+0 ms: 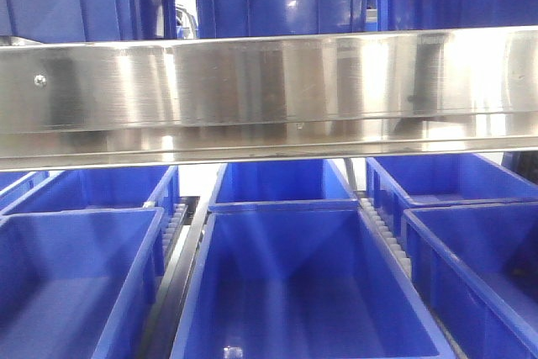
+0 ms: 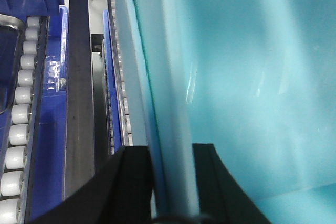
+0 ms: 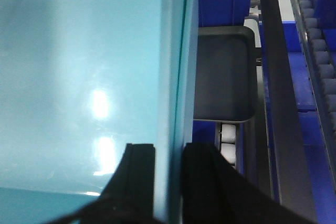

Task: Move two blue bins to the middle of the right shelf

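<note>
Evidently we are mid-carry: left gripper [image 2: 173, 156] and right gripper [image 3: 169, 153] each clench a wall of the pale blue bin [image 2: 252, 77]; next, keep it level while setting it down.

The front view looks level and forward, very near the steel shelf beam [image 1: 269, 94] across the frame middle, with dark blue bins [image 1: 303, 283] below. The wrist views look from behind the left claw [image 2: 172, 153] and the right claw [image 3: 169, 148], extremely close along the pale blue bin [image 2: 252, 77] walls. Both also show roller rails [image 2: 21, 103].
</note>
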Robot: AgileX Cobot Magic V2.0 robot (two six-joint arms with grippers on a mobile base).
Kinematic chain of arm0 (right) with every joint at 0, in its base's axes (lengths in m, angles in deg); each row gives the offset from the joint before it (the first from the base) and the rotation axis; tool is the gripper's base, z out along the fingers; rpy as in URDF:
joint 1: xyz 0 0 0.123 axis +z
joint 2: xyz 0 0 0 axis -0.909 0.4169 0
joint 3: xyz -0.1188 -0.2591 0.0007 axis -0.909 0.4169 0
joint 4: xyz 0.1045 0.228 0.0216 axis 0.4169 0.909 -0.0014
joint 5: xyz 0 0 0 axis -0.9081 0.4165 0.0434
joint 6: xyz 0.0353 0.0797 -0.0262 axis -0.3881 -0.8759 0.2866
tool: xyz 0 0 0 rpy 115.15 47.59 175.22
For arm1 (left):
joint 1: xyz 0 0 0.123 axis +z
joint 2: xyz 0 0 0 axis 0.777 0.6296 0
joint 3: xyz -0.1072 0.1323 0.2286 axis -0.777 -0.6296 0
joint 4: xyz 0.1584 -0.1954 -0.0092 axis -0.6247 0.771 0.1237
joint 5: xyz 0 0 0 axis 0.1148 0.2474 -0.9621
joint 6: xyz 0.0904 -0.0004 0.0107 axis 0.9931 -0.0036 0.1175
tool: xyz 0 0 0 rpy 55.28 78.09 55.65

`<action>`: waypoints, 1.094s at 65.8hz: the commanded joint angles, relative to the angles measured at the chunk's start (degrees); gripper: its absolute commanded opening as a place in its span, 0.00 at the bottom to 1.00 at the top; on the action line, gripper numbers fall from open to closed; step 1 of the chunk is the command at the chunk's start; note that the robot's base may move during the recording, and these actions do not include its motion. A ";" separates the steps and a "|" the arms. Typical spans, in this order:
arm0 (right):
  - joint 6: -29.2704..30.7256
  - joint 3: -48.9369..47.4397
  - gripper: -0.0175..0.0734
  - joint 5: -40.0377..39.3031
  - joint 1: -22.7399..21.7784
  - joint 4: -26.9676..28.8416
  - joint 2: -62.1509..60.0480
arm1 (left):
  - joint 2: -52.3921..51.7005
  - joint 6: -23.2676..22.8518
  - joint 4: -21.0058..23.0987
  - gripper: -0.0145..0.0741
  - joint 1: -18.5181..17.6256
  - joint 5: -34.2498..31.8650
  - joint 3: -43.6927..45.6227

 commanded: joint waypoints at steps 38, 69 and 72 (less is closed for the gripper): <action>0.10 -1.04 0.01 -6.97 0.06 1.66 -1.10 | -1.16 0.41 1.39 0.04 -0.15 -4.56 1.03; 0.10 -1.04 0.01 -7.07 0.06 1.66 -1.10 | -1.16 0.41 1.39 0.04 -0.15 -4.56 1.03; 0.10 -1.04 0.01 -7.07 0.06 1.66 -1.10 | -1.16 0.41 1.39 0.04 -0.15 -4.56 1.03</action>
